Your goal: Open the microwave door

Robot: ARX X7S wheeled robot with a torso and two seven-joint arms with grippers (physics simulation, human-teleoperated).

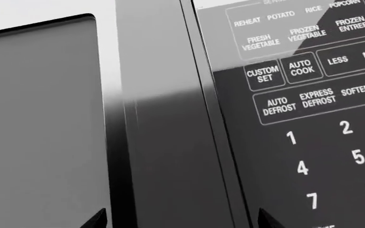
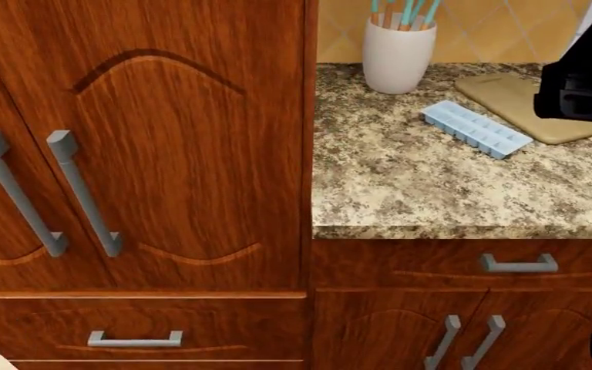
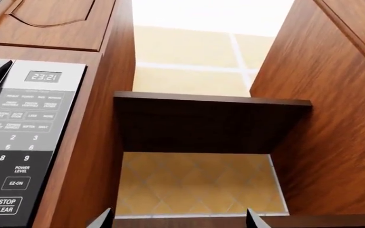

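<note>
The left wrist view is filled by the microwave front, seen very close. Its door window [image 1: 36, 118] is a grey pane, the door's vertical handle bar [image 1: 169, 142] runs beside it, and the keypad panel [image 1: 309, 118] lies past the handle. My left gripper [image 1: 182, 219] is open, with one fingertip showing on each side of the handle bar; whether they touch it cannot be told. In the right wrist view the microwave keypad [image 3: 17, 142] sits at one edge, with its clock reading 23:21. My right gripper [image 3: 179, 219] is open and empty, facing a wooden shelf. The microwave is out of the head view.
Wooden cabinet walls [image 3: 334, 118] and a shelf board [image 3: 208, 118] surround the right gripper, with yellow tiles behind. The head view shows tall cabinet doors [image 2: 152, 154], a granite counter [image 2: 430, 185] with a utensil pot [image 2: 399, 54], an ice tray [image 2: 476, 129], a cutting board [image 2: 512, 96], and a dark arm part [image 2: 584, 85].
</note>
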